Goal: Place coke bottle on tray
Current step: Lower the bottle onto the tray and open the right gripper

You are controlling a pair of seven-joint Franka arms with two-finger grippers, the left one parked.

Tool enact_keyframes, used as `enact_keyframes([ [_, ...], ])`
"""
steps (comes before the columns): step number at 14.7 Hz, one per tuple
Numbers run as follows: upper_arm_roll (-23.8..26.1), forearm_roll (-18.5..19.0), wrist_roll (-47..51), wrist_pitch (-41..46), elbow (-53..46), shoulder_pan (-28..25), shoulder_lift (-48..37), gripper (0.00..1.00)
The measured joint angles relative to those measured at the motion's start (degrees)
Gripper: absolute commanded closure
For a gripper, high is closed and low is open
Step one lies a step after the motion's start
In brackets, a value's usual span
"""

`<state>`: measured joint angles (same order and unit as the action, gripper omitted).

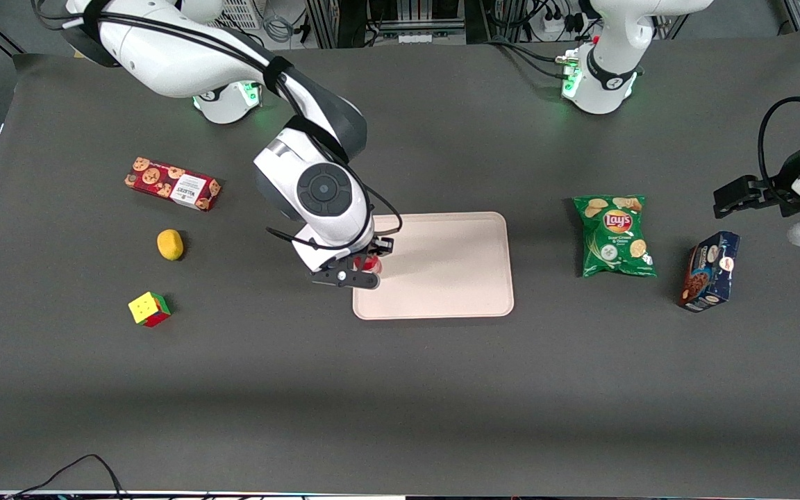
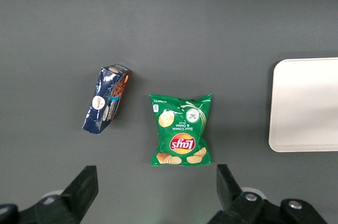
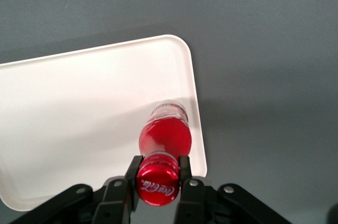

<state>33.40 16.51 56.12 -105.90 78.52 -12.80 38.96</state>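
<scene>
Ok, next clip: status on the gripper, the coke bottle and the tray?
Gripper shut on coke bottle at the cap, over the tray. Bottle upright, base near the tray's rim at the working arm's end. Nothing else on the tray.

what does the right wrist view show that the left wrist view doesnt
Only the right wrist view shows the gripper shut on the red cap of the coke bottle, with the bottle's clear base over the tray close to its rim. Only the left wrist view shows the green Lay's chip bag and the dark blue cookie box lying on the dark table. Both show the pale tray and the dark table.
</scene>
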Motion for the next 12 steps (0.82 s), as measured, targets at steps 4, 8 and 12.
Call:
enact_keyframes([
  [4, 0.08, 0.44, 1.55, -2.09, 0.16, -0.11, 0.31, 1.00],
  [8, 0.11, 1.11, 2.13, -2.75, 0.34, -0.20, 0.72, 1.00],
  [12, 0.10, 1.59, 2.27, -5.19, 1.55, -0.17, 1.05, 0.98],
])
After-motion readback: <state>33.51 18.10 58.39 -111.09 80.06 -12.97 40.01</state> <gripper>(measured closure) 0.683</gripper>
